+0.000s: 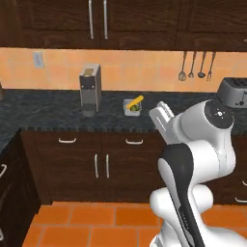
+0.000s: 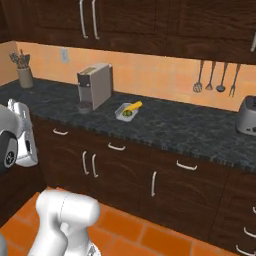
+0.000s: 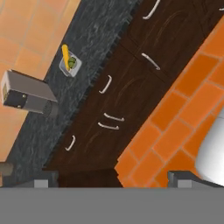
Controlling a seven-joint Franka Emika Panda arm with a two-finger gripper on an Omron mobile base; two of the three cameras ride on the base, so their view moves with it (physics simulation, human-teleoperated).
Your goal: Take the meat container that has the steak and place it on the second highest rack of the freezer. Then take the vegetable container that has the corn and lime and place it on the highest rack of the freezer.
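The vegetable container (image 1: pixel 132 107) sat on the dark speckled counter (image 1: pixel 48 113), just to the right of the grey coffee machine (image 1: pixel 90 90) and well back from the counter's front edge, with the corn (image 1: pixel 135 102) lying slantwise across it so one yellow end poked over the rim, and the lime (image 2: pixel 127 113) tucked beside it. It looked to me like a light, stiff little tray, easy enough to lift but shallow, so the cob and the round fruit could roll or tip out if it were tilted; a pinch on one side wall, clear of the overhanging cob, and a level carry seemed the safest way. From the hand's own camera the container (image 3: pixel 70 64) showed small and far off across the cabinet fronts (image 3: pixel 131 83). The gripper (image 3: pixel 114 180) was well away from it, its fingers (image 3: pixel 41 180) spread wide apart, holding nothing and touching nothing.
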